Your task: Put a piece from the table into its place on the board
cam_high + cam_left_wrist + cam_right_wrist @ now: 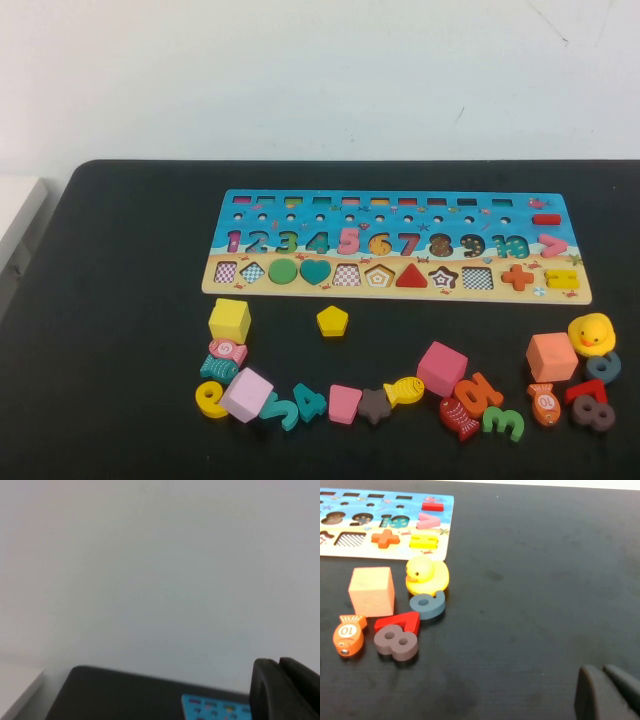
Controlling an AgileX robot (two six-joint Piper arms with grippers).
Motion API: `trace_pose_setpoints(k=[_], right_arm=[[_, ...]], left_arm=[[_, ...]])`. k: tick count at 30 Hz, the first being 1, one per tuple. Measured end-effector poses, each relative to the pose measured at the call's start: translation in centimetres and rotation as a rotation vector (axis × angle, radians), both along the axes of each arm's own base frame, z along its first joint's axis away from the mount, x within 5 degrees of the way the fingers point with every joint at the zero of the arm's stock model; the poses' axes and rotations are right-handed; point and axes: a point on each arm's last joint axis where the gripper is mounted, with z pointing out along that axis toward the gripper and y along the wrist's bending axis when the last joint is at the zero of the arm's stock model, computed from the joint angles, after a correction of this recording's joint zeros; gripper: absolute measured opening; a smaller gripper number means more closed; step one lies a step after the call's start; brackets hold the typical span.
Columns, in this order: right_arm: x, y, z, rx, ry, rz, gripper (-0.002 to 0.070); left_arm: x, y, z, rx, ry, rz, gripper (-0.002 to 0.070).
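The blue number-and-shape board (225, 205) lies flat at the table's middle. Its pentagon slot (378, 276) and star slot (443, 277) are open. A yellow pentagon piece (332, 320) lies just in front of the board. A dark star piece (374, 405) lies in the front row of loose pieces. Neither arm shows in the high view. My left gripper (278, 661) is shut and empty, held high, with a board corner (210, 707) below it. My right gripper (601, 669) is shut and empty, well above bare table to the right of the pieces.
Loose pieces line the front: yellow cube (229, 320), lilac cube (246, 394), pink cube (441, 367), peach cube (551, 357), rubber duck (591, 333), numbers and fish. In the right wrist view, the duck (426, 575), peach cube (371, 591) and purple 8 (396, 642) show.
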Motion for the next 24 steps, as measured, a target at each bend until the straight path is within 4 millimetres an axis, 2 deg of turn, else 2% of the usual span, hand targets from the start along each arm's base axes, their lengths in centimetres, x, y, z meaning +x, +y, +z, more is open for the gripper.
trace_pose_setpoints(k=[6, 11, 13, 17, 21, 22, 24], right_arm=[[0.0, 0.0, 0.0, 0.0, 0.0, 0.0, 0.0018], [0.0, 0.0, 0.0, 0.0, 0.0, 0.0, 0.0019], [0.0, 0.0, 0.0, 0.0, 0.0, 0.0, 0.0019], [0.0, 0.0, 0.0, 0.0, 0.0, 0.0, 0.0019], [0.0, 0.0, 0.0, 0.0, 0.0, 0.0, 0.0019], [0.0, 0.0, 0.0, 0.0, 0.0, 0.0, 0.0019], [0.0, 0.0, 0.0, 0.0, 0.0, 0.0, 0.0019]], left_arm=[[0.0, 0.0, 5.3, 0.102, 0.221, 0.014, -0.0001], [2.1, 0.0, 8.9, 0.136, 0.519, 0.01, -0.0001], [3.7, -0.2, 9.7, 0.164, 0.64, 0.004, -0.0001], [7.8, -0.6, 10.0, 0.171, 0.717, -0.011, -0.0001], [12.1, -1.6, 8.9, 0.066, 0.747, -0.074, -0.0001], [14.0, -2.2, 8.3, 0.084, 0.776, -0.114, -0.0001], [16.2, -3.2, 7.8, 0.114, 0.819, -0.169, -0.0001]])
